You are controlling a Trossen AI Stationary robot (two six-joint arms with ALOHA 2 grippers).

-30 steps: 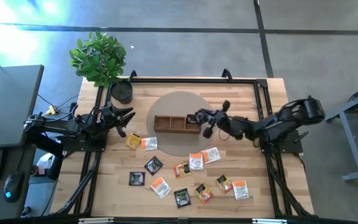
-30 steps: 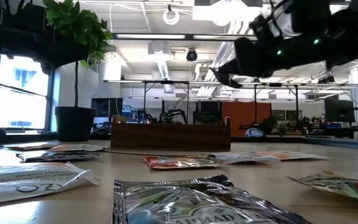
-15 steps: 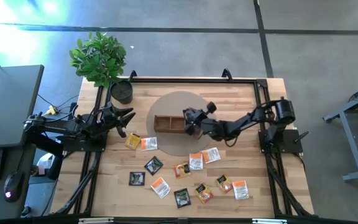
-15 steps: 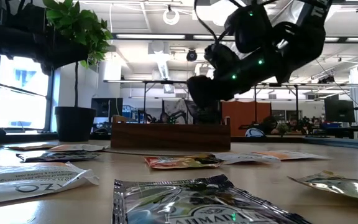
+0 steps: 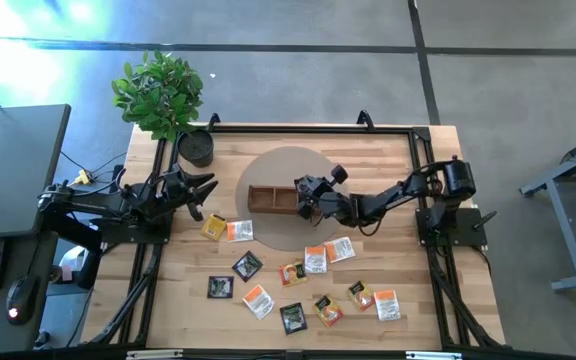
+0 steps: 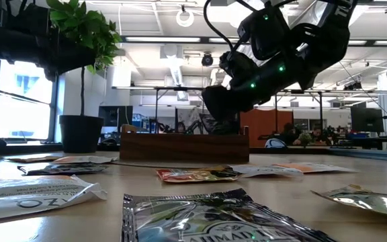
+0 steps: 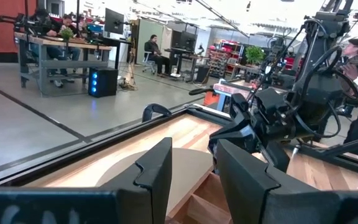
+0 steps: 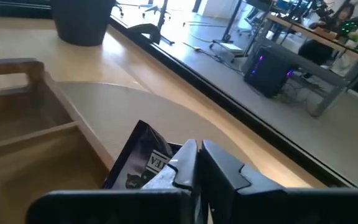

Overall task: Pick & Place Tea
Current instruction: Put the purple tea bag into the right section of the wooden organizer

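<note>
Black foil shows at the right gripper (image 8: 194, 163): a black tea packet (image 8: 143, 163) is seen just ahead of the jaws, its near edge between the nearly closed fingertips, tilted over the wooden tray (image 5: 280, 199). Whether it is pinched cannot be told. In the high view the right gripper (image 5: 306, 197) is poised over the tray's right end, on the round mat (image 5: 286, 165). The other tea packets (image 5: 316, 260) are scattered on the counter (image 5: 388, 150) near its front. The left gripper (image 5: 200, 188) is parked at the counter's left edge, jaws partly open and holding nothing.
</note>
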